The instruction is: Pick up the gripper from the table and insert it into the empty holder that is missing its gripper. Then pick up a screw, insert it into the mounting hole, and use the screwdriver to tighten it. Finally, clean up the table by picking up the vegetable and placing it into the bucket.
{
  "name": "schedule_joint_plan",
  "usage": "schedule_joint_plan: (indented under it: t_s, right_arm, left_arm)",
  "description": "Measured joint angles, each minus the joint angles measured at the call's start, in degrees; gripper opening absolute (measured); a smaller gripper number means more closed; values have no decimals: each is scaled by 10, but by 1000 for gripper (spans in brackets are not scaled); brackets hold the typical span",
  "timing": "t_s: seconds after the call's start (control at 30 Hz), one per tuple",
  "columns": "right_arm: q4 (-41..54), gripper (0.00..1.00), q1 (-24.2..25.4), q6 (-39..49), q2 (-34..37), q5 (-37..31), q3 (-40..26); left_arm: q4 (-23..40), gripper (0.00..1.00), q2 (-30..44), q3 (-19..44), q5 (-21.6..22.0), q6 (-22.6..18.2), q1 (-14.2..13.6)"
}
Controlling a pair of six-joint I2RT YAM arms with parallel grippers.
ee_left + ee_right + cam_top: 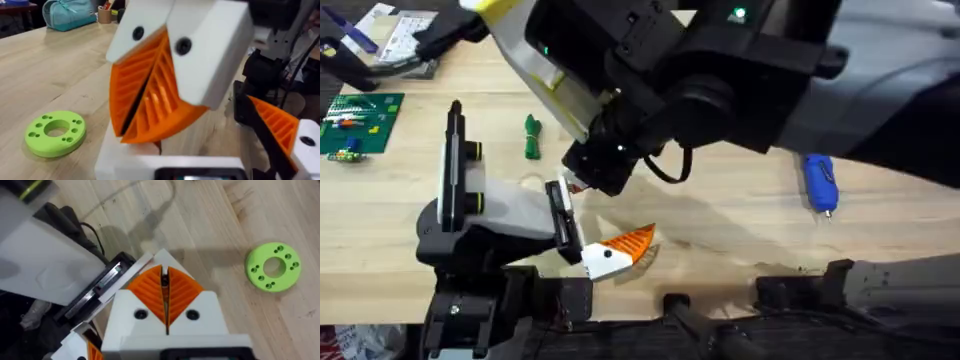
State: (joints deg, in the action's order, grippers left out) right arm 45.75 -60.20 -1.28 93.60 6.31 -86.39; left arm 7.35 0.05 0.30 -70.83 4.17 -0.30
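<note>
My right gripper (165, 277) reaches across the table and is shut on a small dark screw between the orange pads. It holds the screw at the white holder of my left gripper (582, 228). In the left wrist view the right gripper's (150, 95) shut pads stand over the white base. The left arm's own orange finger (275, 125) sits far to one side, so that gripper is open. The blue screwdriver (820, 182) lies at the right. The green vegetable (532, 137) lies left of centre. The bucket is out of view.
A bright-green ring with holes (55, 132) lies on the wood near both grippers, also seen as the ring (272, 266). A flat green baseplate (360, 122) sits at the far left. A teal bag (67, 12) and a cup (104, 14) stand at the table's back.
</note>
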Motion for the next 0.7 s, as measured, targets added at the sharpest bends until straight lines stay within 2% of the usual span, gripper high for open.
schedule_joint_plan:
  t_s: [0.13,0.17,0.33,0.43,0.47,0.53,0.7]
  right_arm:
    - [-6,9,0,0,0,0,5]
    - [-6,62,0,-3,0,1,6]
    - [-8,435,-1,-5,-1,6,7]
    - [-5,768,10,-7,-1,-7,8]
    - [-4,842,13,-7,-1,-10,8]
    - [-3,889,15,-8,-1,-12,8]
    - [-4,899,15,-9,-1,-14,8]
  left_arm:
    - [0,988,1,0,1,10,0]
    - [0,988,1,0,1,11,0]
    - [0,988,3,0,1,15,1]
    - [0,988,3,0,1,14,1]
    - [0,988,3,0,2,14,1]
    - [0,988,3,0,1,14,1]
    - [0,988,3,0,2,14,1]
